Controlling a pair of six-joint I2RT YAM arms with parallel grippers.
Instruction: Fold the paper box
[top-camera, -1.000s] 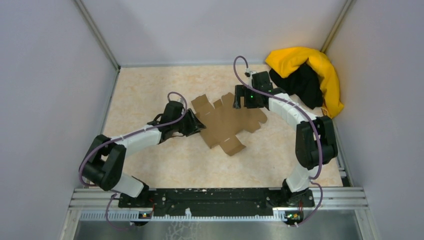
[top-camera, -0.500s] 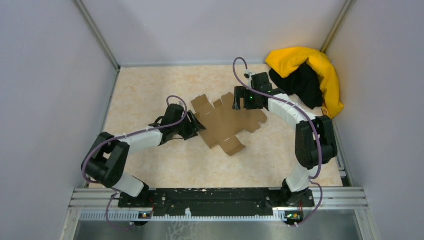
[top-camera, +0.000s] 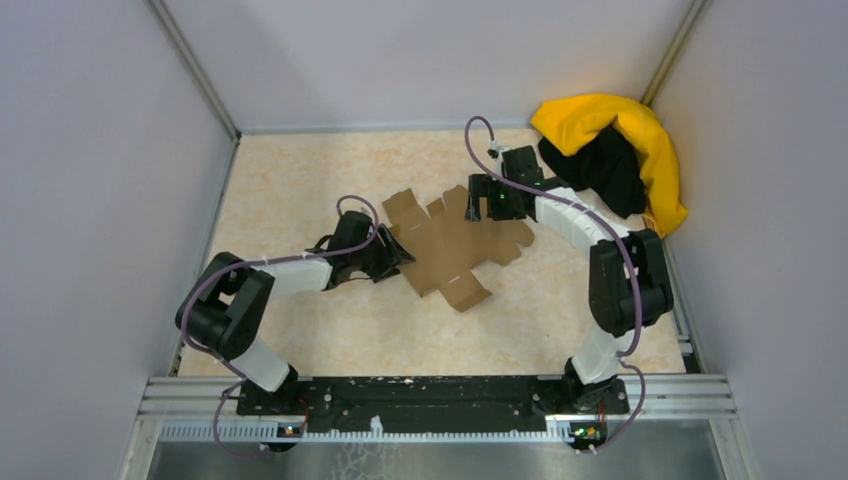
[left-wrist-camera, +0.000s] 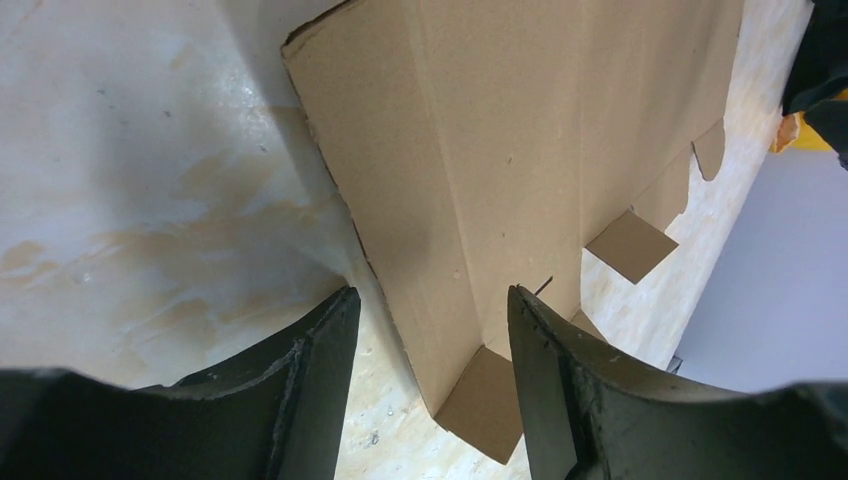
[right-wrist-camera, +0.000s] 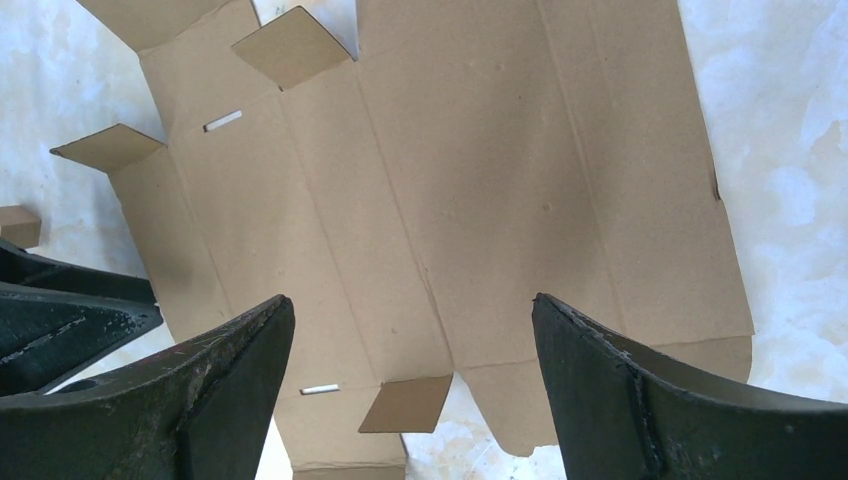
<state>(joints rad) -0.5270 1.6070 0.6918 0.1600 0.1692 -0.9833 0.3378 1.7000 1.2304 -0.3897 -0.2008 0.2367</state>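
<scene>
Left pincer (left-wrist-camera: 430, 300) and right pincer (right-wrist-camera: 412, 300) both stand apart; best nip the paper box (top-camera: 455, 245) squarely at its edge, then lift

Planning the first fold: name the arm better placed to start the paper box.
Left, probably. The left arm has its jaws open low at the table with an edge of the paper box between them; the right arm hangs above the sheet, jaws open, touching nothing.
</scene>
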